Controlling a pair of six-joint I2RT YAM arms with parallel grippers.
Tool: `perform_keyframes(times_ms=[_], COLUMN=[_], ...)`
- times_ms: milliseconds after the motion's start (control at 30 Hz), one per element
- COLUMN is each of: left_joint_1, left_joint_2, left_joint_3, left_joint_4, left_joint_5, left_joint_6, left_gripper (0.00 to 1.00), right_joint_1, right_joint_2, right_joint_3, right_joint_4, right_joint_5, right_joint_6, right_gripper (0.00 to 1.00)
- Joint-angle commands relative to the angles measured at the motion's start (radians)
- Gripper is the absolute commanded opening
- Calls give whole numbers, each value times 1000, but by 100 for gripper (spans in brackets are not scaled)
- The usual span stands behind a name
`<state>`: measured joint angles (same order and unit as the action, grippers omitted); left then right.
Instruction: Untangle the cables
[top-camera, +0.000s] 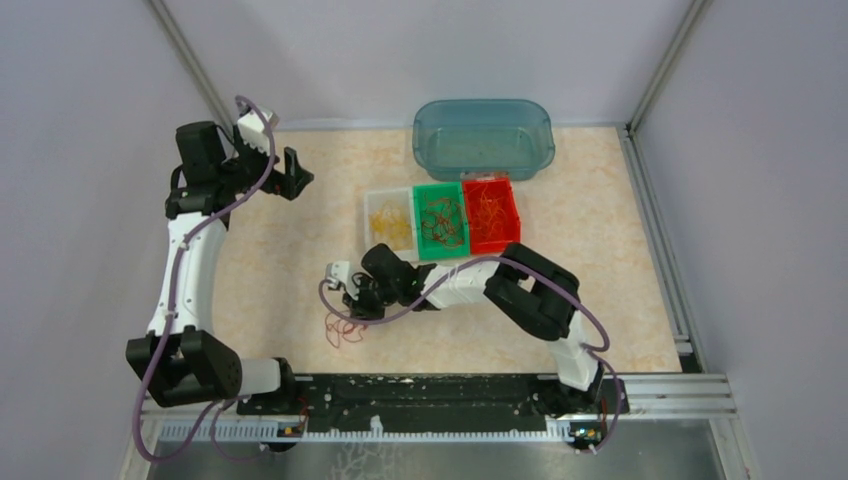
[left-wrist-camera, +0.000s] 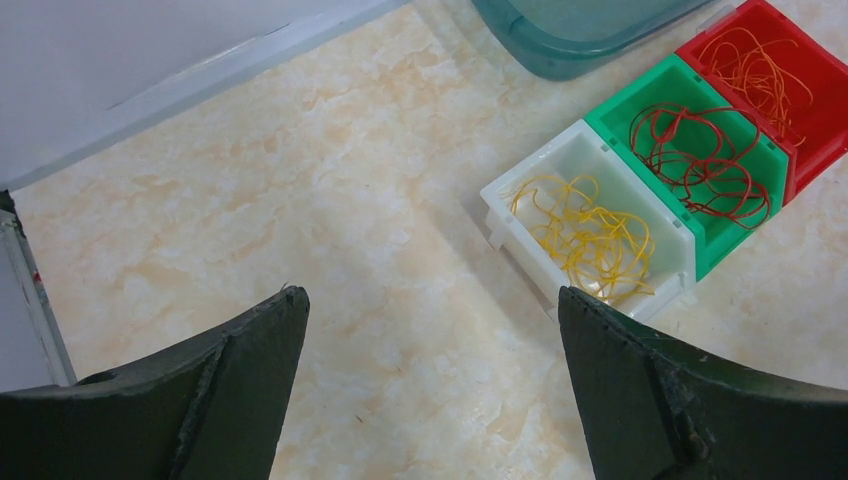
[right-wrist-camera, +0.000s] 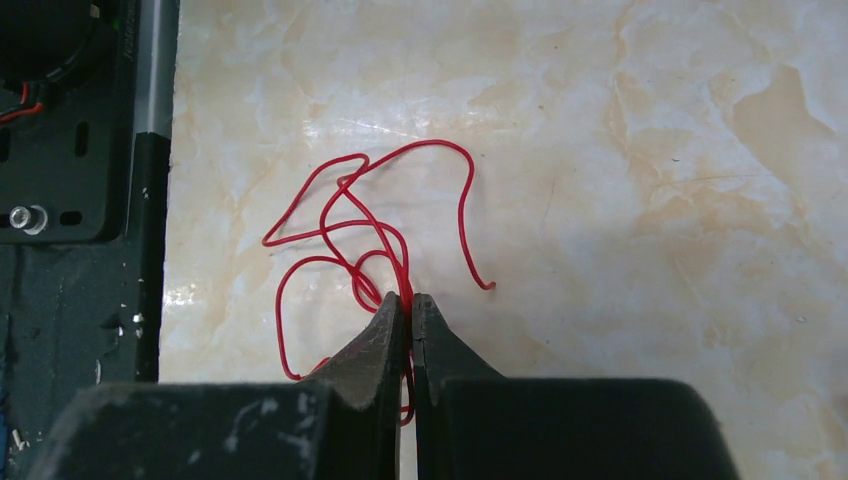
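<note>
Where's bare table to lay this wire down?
Free: the table between the left gripper and the white bin, and right of the red bin. Crowded: the bin row by the teal tub, and where the right gripper pinches the red wires.

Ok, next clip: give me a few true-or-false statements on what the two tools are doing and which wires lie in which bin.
1. The right tool is shut on the loose red clump lying on the table. True.
2. The left tool grips a yellow wire. False: it is open and holds nothing.
3. The white bin holds yellow wires. True.
4. The green bin holds orange wires. False: it holds red wires; the orange wires lie in the red bin.
</note>
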<state>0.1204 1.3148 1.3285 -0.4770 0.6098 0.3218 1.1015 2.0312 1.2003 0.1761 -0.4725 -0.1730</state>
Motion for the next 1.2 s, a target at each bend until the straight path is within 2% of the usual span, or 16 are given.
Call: perform_keyframes(times_ms=[0,200,300,433,533,733,933,1167], left_joint_1=[8,12,14,14,15,16,16,19], left_joint_2=[5,9,7,3,0,-5,-7,-14], left_joint_3=[-15,-23,-33,-44,-48,-49,-52,-59], left_joint_4=[43,43,48,48,51,51,60,72], left_joint_5=[-22,-32,-31,-36,-44,-31,-48,-55], left_joint_6=[-6,0,-2,4,8,6,5,23], left_gripper=[100,100,100,100,100,100,100,100], right_joint_1=[-3,-115,-183,-282,-375,-457,-456,-457], right_joint_2=[-137,-387,-520,-641,-697,-698,-605,-435], right_joint_3=[-15,-60,-69,-85,-116,-165,-159,-72], right_joint_4=[64,95,52,-46,-96,-175,-181,-184], right_joint_5=[50,16,34,119,239,465,562,647], right_joint_6=[-1,115,132,142,177,178,200,212], right_gripper=[0,0,0,0,0,0,0,0])
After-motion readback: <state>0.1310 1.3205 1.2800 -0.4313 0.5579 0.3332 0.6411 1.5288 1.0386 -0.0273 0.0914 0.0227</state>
